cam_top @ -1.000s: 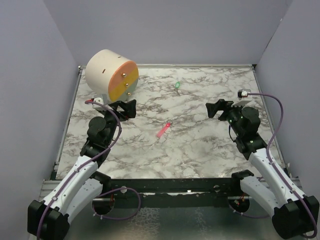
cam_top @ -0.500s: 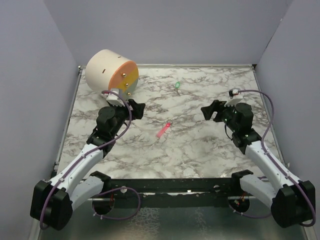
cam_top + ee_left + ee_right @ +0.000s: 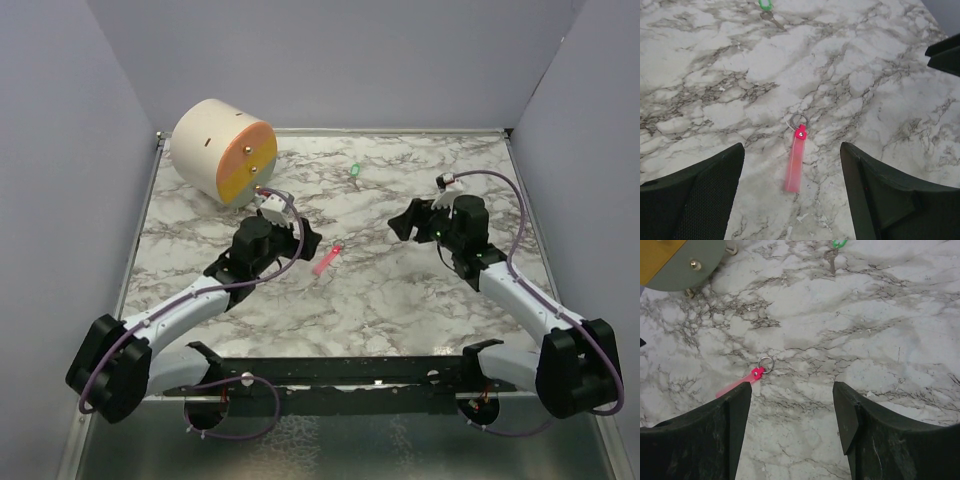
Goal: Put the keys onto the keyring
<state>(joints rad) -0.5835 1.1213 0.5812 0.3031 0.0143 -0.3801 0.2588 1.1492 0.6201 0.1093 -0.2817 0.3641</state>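
Moved inward, open left hand (image 3: 298, 232) just beside pink-red strip (image 3: 325, 262), open right hand (image 3: 405, 220) near it

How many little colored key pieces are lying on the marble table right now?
2. The pink strip lies at the middle of the marble table; the green piece lies farther back, toward its far edge. The cream cylinder could hide more behind it.

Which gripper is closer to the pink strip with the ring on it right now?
Left. The left gripper sits just left of the pink strip, fingers open toward it; the right gripper hangs farther off on its right, also open.
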